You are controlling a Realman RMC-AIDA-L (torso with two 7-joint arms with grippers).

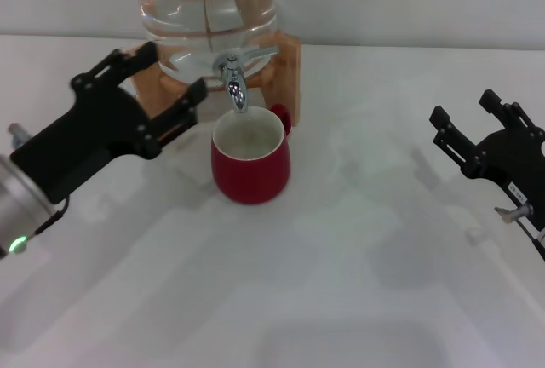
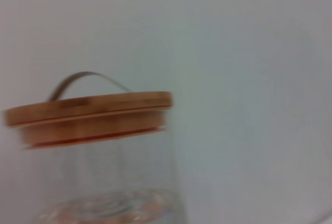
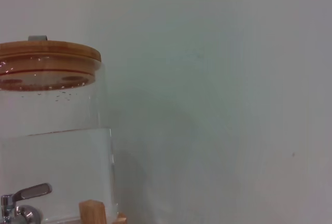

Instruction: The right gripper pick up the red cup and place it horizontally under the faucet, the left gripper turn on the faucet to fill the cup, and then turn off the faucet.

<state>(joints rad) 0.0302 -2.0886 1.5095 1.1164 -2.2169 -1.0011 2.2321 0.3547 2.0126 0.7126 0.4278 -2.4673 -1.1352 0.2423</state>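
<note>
One glossy red cup (image 1: 249,166) under chrome faucet (image 1: 234,80); both black claws, left gripper (image 1: 174,87) and right gripper (image 1: 464,111), spread, empty.

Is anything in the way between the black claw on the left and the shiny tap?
Nothing visible blocks it. The left gripper, a black two-fingered claw, is open beside the small chrome faucet, with only bare space between them. The squat glossy red cup stands lower, under the spout, out of that path.
</note>
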